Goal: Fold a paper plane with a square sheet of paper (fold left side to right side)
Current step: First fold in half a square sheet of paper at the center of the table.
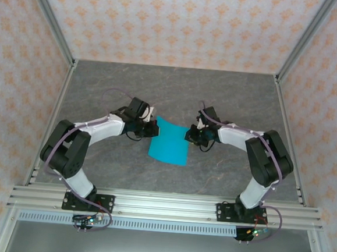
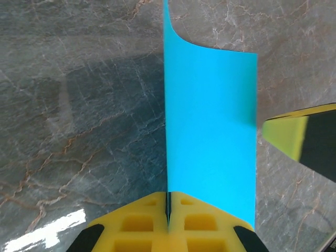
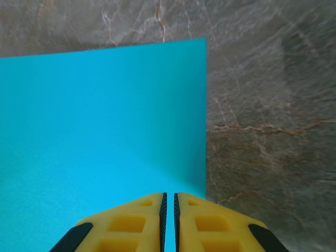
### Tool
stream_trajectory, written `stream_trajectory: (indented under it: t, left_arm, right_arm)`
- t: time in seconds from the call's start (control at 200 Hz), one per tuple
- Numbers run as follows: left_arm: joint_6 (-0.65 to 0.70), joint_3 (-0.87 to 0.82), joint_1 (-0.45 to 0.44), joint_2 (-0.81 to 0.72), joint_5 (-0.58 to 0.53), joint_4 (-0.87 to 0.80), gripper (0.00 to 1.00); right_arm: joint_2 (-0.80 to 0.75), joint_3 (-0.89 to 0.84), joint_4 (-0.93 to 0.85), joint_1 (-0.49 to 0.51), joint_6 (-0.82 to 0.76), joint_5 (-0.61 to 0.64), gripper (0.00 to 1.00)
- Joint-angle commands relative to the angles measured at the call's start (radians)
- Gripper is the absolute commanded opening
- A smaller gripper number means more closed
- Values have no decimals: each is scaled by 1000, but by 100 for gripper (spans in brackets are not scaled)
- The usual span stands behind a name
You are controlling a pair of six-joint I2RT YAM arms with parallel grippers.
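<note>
The square sheet of paper point(image 1: 169, 142) is bright cyan and lies mid-table between both arms. My left gripper point(image 1: 152, 126) is shut on its left edge. In the left wrist view that edge stands upright in the closed jaws of the left gripper point(image 2: 168, 207), and the sheet point(image 2: 210, 131) curls at its far end. My right gripper point(image 1: 191, 135) is at the sheet's right side. In the right wrist view the right gripper point(image 3: 168, 197) has its jaws closed to a thin slit, tips down over the flat sheet point(image 3: 105, 121) near its edge. No paper stands in that slit.
The grey marbled tabletop point(image 1: 235, 96) is bare around the sheet. Patterned walls with metal posts point(image 1: 53, 29) enclose the back and sides. An aluminium rail point(image 1: 162, 206) runs along the near edge. One of the right gripper's fingers point(image 2: 286, 137) reaches in beside the sheet's far edge.
</note>
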Motion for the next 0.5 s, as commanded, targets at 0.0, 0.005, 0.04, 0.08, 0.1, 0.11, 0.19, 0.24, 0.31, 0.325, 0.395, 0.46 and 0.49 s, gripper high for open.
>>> stream_trajectory:
  t: [0.0,0.005,0.04,0.08,0.1,0.11,0.19,0.24,0.31,0.325,0.395,0.46,0.49]
  left_arm:
    - [-35,-24,1,-37,-39,-13,0]
    - [-36,-25,1,-38,-39,-13,0]
    - [-38,-30,0,-40,-36,-10,0]
    - [-43,-35,2,-40,-34,-6,0]
    - [-43,-38,1,-39,-32,-3,0]
    - [-45,-39,1,-39,-31,-2,0]
    - [-47,-42,2,-35,-3,16,0]
    - [-47,-41,1,-34,18,31,6]
    - [-89,-40,2,-35,51,60,22]
    - [-94,-40,2,-37,61,67,25]
    - [-118,-36,2,-41,95,97,38]
    - [-143,-31,0,-47,130,129,47]
    - [-155,-29,0,-50,144,143,51]
  right_arm:
    - [31,19,34,6,20,-11,15]
    - [32,19,35,8,20,-11,15]
    - [38,20,36,8,23,-10,15]
    - [44,21,37,10,23,-8,15]
    - [47,22,36,11,21,-8,15]
    - [49,22,36,11,21,-7,15]
    - [64,28,24,15,16,1,15]
    - [74,31,13,15,14,5,15]
    - [85,34,-4,15,5,16,15]
    - [86,34,-9,15,3,20,15]
    - [90,37,-33,17,-6,37,15]
    - [92,38,-54,18,-16,54,15]
    - [94,40,-60,18,-19,60,15]
